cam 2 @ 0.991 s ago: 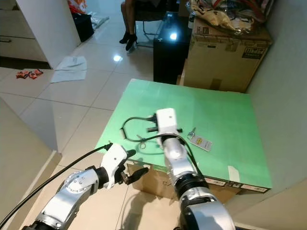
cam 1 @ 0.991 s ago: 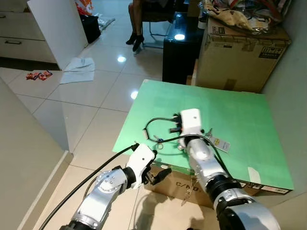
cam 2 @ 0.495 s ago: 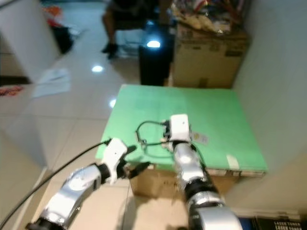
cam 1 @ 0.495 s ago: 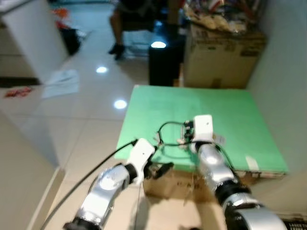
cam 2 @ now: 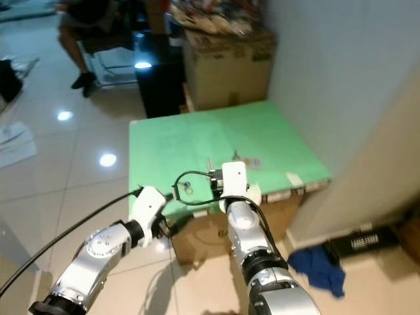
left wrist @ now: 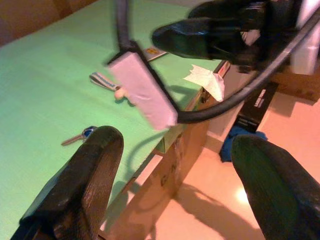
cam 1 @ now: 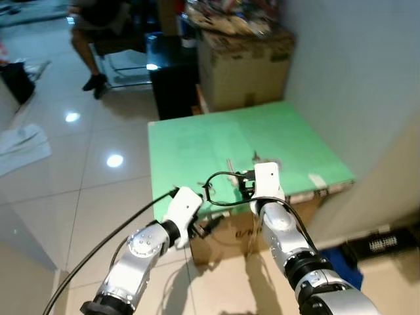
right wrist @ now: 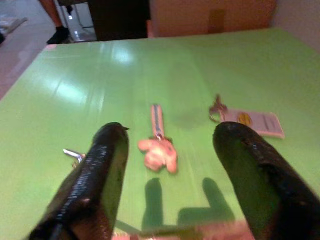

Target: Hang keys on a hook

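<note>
A key ring with a striped strap and pink charm (right wrist: 157, 150) lies on the green tabletop (cam 1: 197, 144). To its side lies a bunch of keys with a white tag (right wrist: 252, 121), and a single small key (right wrist: 73, 154) rests on the other side. My right gripper (right wrist: 170, 131) hovers low over the table's front part, open, the pink charm between and beyond its fingers. My left gripper (left wrist: 177, 140) is open at the table's front edge, above the top, holding nothing. In the left eye view the keys (cam 1: 256, 159) lie just past the right wrist (cam 1: 266, 182).
A cardboard box (cam 1: 239, 233) supports the tabletop. Behind it stand a large carton (cam 1: 243, 62) and a black cabinet (cam 1: 169, 79). A person sits on a chair (cam 1: 98, 26) at the back left. A wall runs along the right; a blue cloth (cam 2: 318, 266) and black box (cam 1: 384, 243) lie on the floor.
The camera has swung, so the table is seen from a different angle with the wall on the right. The right gripper now sits nearer the table's front edge. Both grippers stay open.
</note>
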Robot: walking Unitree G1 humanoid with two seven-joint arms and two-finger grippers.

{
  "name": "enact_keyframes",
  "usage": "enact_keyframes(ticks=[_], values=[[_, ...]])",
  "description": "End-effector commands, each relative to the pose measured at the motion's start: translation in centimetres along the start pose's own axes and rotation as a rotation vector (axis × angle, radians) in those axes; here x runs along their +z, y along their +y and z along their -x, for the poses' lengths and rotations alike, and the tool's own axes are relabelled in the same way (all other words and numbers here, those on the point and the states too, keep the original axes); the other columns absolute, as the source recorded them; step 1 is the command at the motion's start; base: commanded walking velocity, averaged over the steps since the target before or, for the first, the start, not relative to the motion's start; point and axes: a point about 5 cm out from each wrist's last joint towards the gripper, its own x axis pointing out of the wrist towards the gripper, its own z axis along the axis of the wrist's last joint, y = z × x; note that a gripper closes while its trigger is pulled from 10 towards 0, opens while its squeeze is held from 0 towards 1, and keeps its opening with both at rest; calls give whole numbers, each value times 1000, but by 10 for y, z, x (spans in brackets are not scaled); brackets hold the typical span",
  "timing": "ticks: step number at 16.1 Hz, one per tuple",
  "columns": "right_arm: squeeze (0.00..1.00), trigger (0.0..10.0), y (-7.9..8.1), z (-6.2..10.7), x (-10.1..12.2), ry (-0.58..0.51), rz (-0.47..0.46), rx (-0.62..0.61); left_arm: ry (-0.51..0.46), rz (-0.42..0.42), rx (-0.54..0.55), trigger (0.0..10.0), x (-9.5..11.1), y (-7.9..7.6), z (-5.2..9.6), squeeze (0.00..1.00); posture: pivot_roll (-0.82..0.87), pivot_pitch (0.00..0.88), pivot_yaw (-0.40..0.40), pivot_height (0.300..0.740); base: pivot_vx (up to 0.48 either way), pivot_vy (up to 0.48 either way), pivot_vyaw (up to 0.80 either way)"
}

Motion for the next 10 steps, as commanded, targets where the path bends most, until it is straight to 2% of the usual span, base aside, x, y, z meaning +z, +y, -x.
enact_keyframes(ticks=[1,3,5,7,10], values=[[1000,10000,-7,1,1,-10,-2,-15,-25,-15,27,10000,5,1,-3,0,-146,97,73,740,0,0,-775],[1000,10000,-7,1,0,-9,16,-13,-37,4,71,10000,6,5,-2,0,-145,91,70,740,0,0,-241],[1000,10000,-9,5,-5,-13,-17,-47,-55,28,177,10000,6,13,-1,0,-142,82,63,740,131,0,0],[1000,10000,-20,14,-22,31,-100,-108,-57,52,214,10000,4,16,0,0,-138,77,57,740,255,262,0],[1000,10000,-21,19,-27,18,-103,-93,-58,51,228,10000,4,18,0,0,-139,77,55,740,259,334,0]])
